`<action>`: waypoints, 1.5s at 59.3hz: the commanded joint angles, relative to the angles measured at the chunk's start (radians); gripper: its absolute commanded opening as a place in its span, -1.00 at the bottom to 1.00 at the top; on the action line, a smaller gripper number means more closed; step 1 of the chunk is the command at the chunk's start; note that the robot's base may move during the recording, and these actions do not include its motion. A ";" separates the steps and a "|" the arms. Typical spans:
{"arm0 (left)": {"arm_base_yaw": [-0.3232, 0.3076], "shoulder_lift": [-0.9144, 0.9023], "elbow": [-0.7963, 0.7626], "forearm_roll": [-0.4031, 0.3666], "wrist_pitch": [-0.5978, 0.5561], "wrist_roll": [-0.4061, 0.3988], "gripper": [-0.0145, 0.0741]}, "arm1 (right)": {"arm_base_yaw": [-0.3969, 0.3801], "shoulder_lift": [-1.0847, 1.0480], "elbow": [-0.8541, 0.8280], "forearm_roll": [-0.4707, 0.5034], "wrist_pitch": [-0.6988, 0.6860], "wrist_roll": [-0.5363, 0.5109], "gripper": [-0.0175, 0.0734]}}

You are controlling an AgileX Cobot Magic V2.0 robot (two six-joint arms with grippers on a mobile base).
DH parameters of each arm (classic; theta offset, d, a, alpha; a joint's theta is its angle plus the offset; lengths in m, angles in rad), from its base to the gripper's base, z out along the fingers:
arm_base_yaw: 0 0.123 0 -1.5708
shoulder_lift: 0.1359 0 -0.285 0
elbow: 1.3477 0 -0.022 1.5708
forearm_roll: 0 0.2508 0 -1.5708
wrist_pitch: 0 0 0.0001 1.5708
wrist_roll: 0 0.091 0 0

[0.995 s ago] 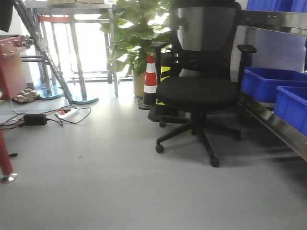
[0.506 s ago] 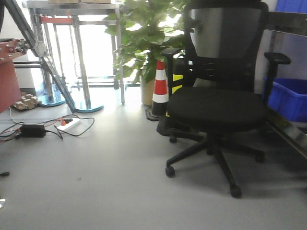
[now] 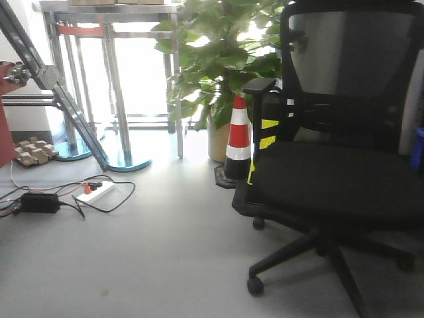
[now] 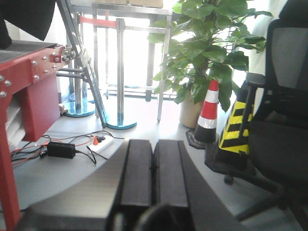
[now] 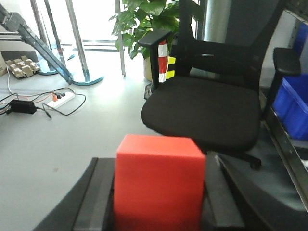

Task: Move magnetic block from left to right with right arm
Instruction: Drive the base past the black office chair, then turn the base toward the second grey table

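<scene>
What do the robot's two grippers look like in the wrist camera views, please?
Both are matte black to dark grey. The left gripper has two flat, rectangular finger bars with squared tips on a wider, sloping dark body. The right gripper shows the same flat dark fingers and a curved dark body. No cables, labels or markings show on either.

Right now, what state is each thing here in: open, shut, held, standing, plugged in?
right gripper: shut on the magnetic block.
magnetic block: clamped between the right gripper's fingers.
left gripper: shut, nothing between its fingers.
office chair: upright, seat empty.
traffic cone: standing upright on the floor.
power strip: lying on the floor, with plugs in it.
</scene>
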 commanded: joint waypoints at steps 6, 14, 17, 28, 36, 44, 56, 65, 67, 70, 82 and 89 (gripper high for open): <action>-0.001 -0.014 0.010 0.000 -0.090 -0.004 -0.94 | -0.002 0.019 -0.027 -0.022 -0.085 -0.009 -0.22; -0.001 -0.014 0.010 0.000 -0.090 -0.004 -0.94 | -0.002 0.019 -0.027 -0.022 -0.085 -0.009 -0.22; -0.001 -0.014 0.010 0.000 -0.090 -0.004 -0.94 | -0.002 0.019 -0.027 -0.022 -0.085 -0.009 -0.22; -0.001 -0.014 0.010 0.000 -0.090 -0.004 -0.94 | -0.002 0.019 -0.027 -0.022 -0.085 -0.009 -0.22; -0.001 -0.014 0.010 0.000 -0.090 -0.004 -0.93 | -0.002 0.019 -0.027 -0.022 -0.085 -0.009 -0.22; -0.001 -0.014 0.010 0.000 -0.090 -0.004 -0.94 | -0.002 0.019 -0.027 -0.022 -0.085 -0.009 -0.22; -0.001 -0.014 0.010 0.000 -0.090 -0.004 -0.94 | -0.002 0.019 -0.027 -0.022 -0.085 -0.009 -0.22; -0.001 -0.012 0.010 0.000 -0.090 -0.004 -0.94 | -0.002 0.019 -0.027 -0.022 -0.085 -0.009 -0.22; -0.001 -0.012 0.010 0.000 -0.090 -0.004 -0.94 | -0.002 0.019 -0.027 -0.022 -0.085 -0.009 -0.22; -0.001 -0.012 0.010 0.000 -0.090 -0.004 -0.94 | -0.002 0.019 -0.027 -0.022 -0.085 -0.009 -0.22; -0.001 -0.012 0.010 0.000 -0.090 -0.004 -0.94 | -0.002 0.019 -0.027 -0.022 -0.085 -0.009 -0.22; -0.001 -0.012 0.010 0.000 -0.090 -0.004 -0.93 | -0.002 0.019 -0.027 -0.022 -0.085 -0.009 -0.22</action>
